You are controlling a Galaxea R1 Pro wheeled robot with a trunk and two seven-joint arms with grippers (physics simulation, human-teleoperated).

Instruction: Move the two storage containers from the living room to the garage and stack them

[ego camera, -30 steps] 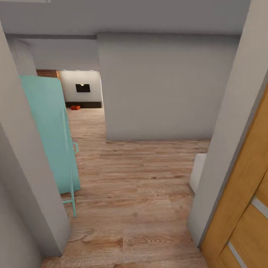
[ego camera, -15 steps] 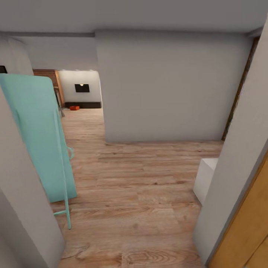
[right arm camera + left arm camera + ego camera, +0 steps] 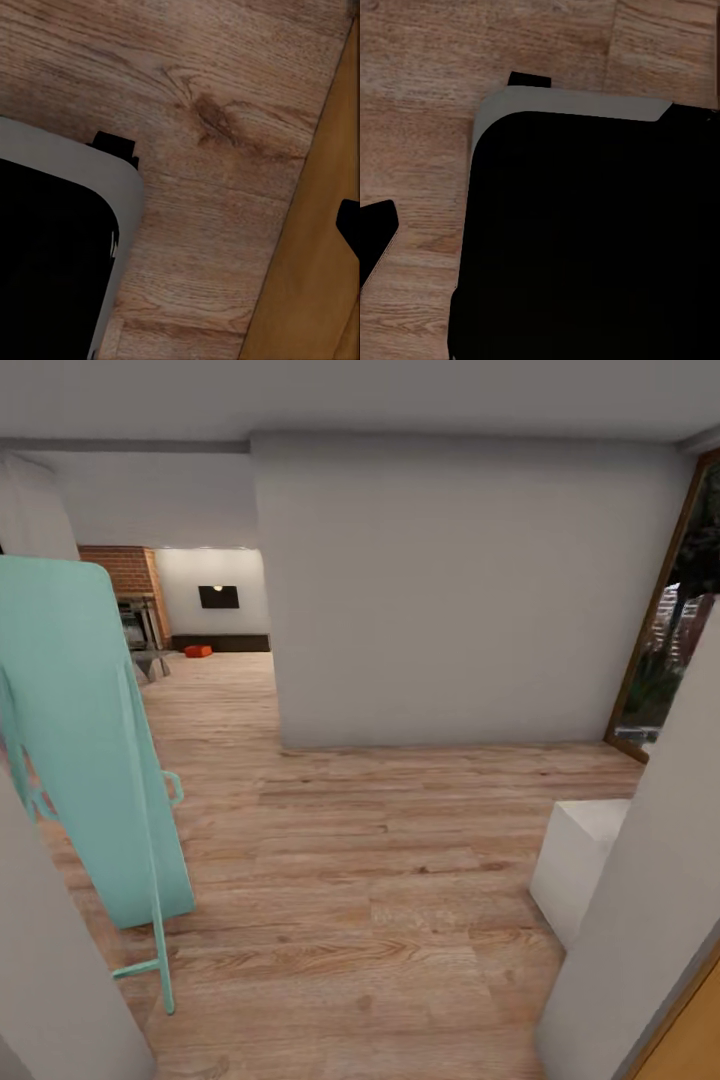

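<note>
Change: the head camera had moved forward through the doorway; the orange door had slipped out at the right, and a glazed opening (image 3: 680,610) had appeared.
Meaning: the robot was probably heading for the living room, nothing collected yet.
Storage container (image 3: 197,651): far off on the wood floor (image 3: 360,860), below the wall TV (image 3: 218,596).
Grippers: jaws unseen; opening and load could not be told.

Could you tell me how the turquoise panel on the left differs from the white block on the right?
The turquoise panel is tall, thin and leans on a slim leg; the white block is low, boxy and sits flat. The panel is vividly coloured, the block plain. Both stand on the wood plank floor.
</note>
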